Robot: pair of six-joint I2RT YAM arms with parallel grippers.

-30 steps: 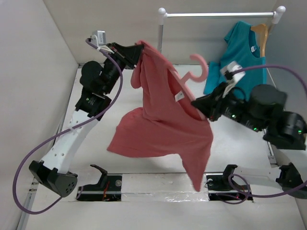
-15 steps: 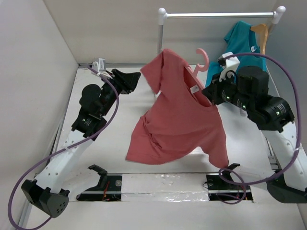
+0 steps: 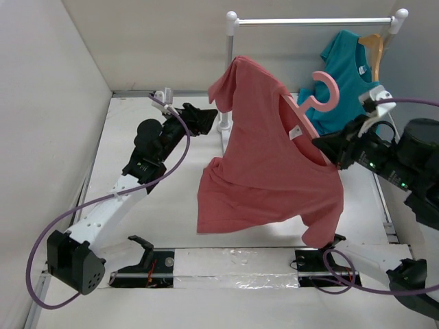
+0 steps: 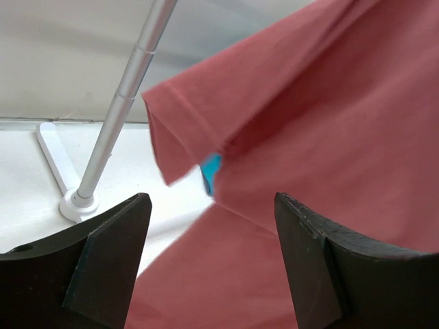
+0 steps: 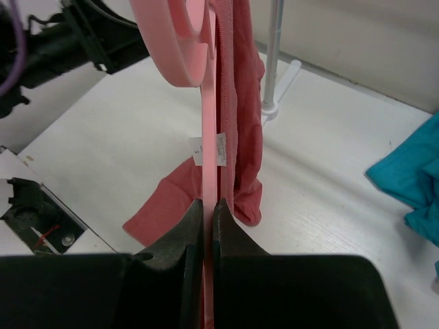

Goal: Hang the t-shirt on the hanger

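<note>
i had the t-shirt [image 3: 271, 157] hanging from the hanger [image 3: 322, 89], both held in the air over the table [image 3: 171, 212] and close in front of the rack's left pole [image 3: 230, 48]. my right gripper [image 3: 324, 149] was pressed together on the hanger's thin pink bar, at the shirt's shoulder nearest that arm. the hook curled up above the collar. my left gripper [image 3: 208, 118] was spread wide with nothing between its fingers, just beside the far sleeve and apart from it. the small white tag [image 3: 295, 132] at the neck carried faint print, too small for me to read. behind, a teal t-shirt [image 3: 346, 75] hung on a wooden hanger [image 3: 374, 44] from the rail [image 3: 312, 21].
</note>
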